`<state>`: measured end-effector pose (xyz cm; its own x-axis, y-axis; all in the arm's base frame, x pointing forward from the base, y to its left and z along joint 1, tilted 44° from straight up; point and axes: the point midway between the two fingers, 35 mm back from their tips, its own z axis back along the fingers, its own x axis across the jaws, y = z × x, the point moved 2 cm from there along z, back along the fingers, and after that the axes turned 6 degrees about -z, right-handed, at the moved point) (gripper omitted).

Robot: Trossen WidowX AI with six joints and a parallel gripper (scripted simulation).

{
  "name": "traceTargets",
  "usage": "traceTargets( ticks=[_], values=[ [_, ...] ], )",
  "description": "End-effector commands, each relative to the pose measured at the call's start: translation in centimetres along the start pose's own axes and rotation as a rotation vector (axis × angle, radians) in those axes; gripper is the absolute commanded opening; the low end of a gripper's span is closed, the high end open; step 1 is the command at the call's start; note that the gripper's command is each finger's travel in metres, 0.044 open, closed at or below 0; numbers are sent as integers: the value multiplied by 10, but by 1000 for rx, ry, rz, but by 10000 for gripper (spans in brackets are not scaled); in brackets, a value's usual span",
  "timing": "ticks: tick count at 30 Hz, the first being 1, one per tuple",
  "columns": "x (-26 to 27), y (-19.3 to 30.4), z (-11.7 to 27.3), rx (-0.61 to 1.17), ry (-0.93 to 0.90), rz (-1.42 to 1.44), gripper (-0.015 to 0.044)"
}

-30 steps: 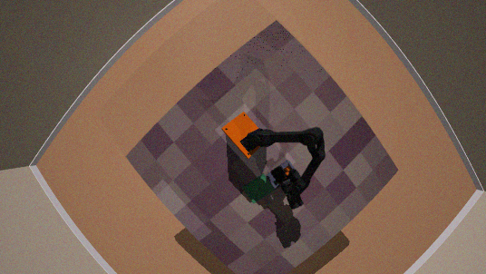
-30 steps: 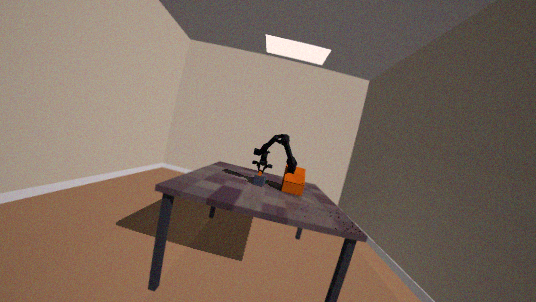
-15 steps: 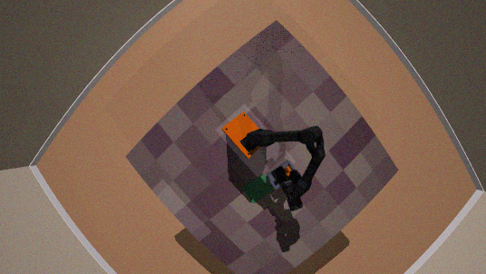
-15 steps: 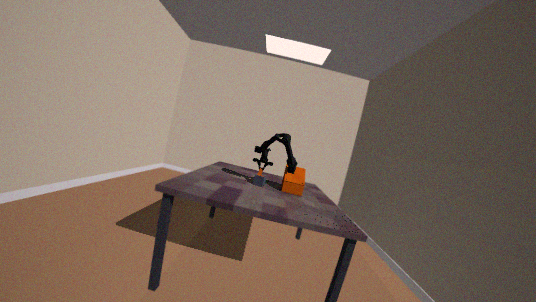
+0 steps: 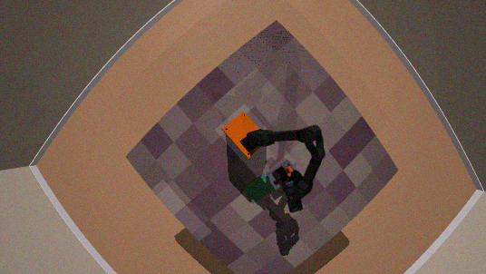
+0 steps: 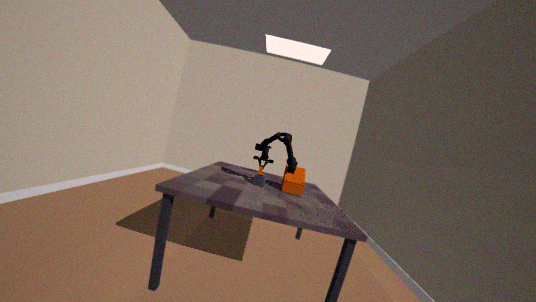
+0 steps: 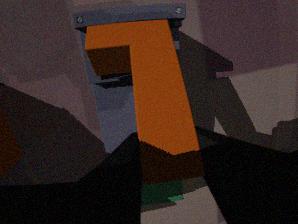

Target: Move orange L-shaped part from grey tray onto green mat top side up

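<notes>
My gripper [image 5: 286, 173] [image 6: 261, 165] [image 7: 163, 136] is shut on the long leg of the orange L-shaped part [image 5: 289, 171] [image 6: 260, 171] [image 7: 160, 90]. The part is out of its pocket and hangs above the grey tray [image 6: 259, 180] [image 7: 130, 15]. In the wrist view its L-shaped end points to the top, near the tray's far wall, and its held end lies between the dark fingers. The green mat [image 5: 257, 189] [image 7: 162, 193] is beside the tray, partly hidden in the wrist view behind the part and fingers.
A large orange box [image 5: 239, 129] [image 6: 294, 186] carries the arm's base and stands near the tray and mat. Its dark shadow reaches the mat. The arm arches over the checkered table [image 5: 222, 163] [image 6: 200, 187], and its shadow falls beyond the tray.
</notes>
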<state>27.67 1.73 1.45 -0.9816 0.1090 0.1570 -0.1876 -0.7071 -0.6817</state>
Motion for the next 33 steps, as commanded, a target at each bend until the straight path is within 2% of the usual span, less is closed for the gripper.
traceTargets(
  ticks=[1, 11, 33],
  values=[
    [-2, 0, 9, 6, 10, 8, 0],
    [-2, 5, 11, 6, 10, 8, 0],
    [-3, 103, 10, 11, 11, 9, 0]
  ],
)
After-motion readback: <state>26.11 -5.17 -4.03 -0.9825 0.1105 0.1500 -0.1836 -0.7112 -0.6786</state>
